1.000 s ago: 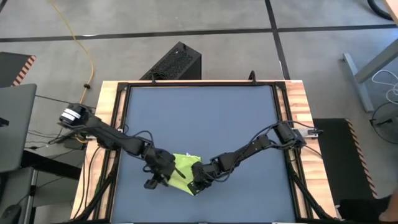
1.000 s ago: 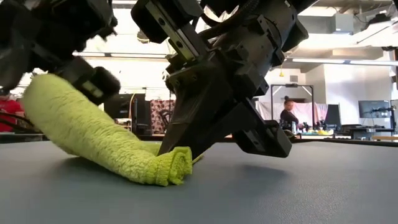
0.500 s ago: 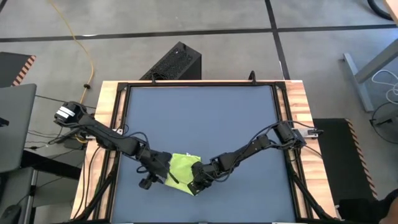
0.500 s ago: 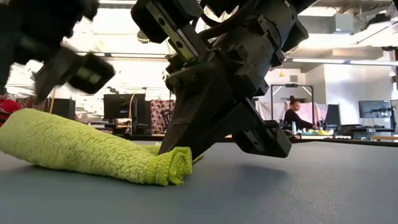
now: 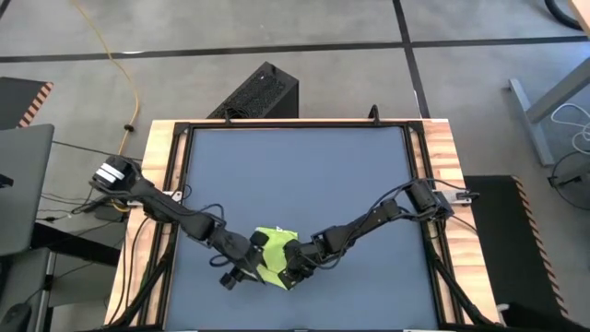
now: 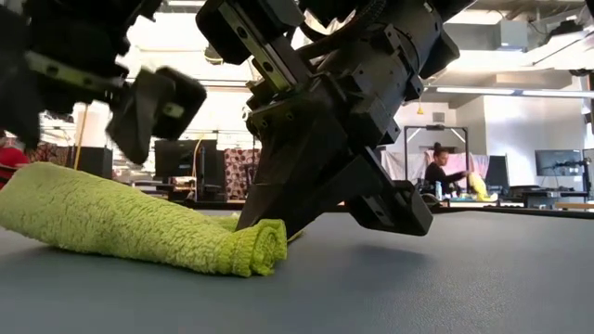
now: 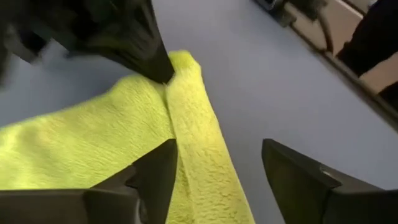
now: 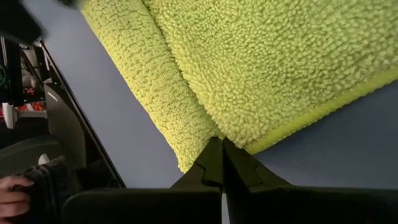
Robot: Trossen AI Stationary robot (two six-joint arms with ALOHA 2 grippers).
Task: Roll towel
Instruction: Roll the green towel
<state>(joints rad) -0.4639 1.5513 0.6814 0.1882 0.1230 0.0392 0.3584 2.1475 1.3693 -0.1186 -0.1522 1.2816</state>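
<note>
The lime-green towel (image 5: 270, 251) lies on the dark blue-grey mat (image 5: 304, 175) near the table's near edge. One side is rolled into a thick fold (image 6: 121, 227) that rests on the mat. My right gripper (image 5: 293, 270) is shut on the roll's end. My left gripper (image 5: 241, 269) is open and hovers over the towel's left part (image 6: 153, 107). In the left wrist view its two fingers (image 7: 155, 177) stand on either side of the rolled fold (image 7: 193, 124). In the low view it is clear above the cloth. My right gripper pinches the end of the towel's rolled edge (image 8: 208, 127) between its two shut fingertips (image 8: 211, 155), where the roll meets the flat layer. The fingers slant down from the table's right (image 6: 278, 209). The towel lies on the mat, slack.
The mat's far half is bare (image 5: 304, 157). A black frame and a wooden rim (image 5: 442, 157) run round the mat. A black box (image 5: 263, 92) stands beyond the far edge. A person (image 6: 436, 172) is far off in the room.
The towel's left end, raised at my left gripper a second ago, has come down and lies flat on the mat. My left gripper is off the cloth and has moved slightly toward my right gripper. The roll's pinched end has stayed in place.
</note>
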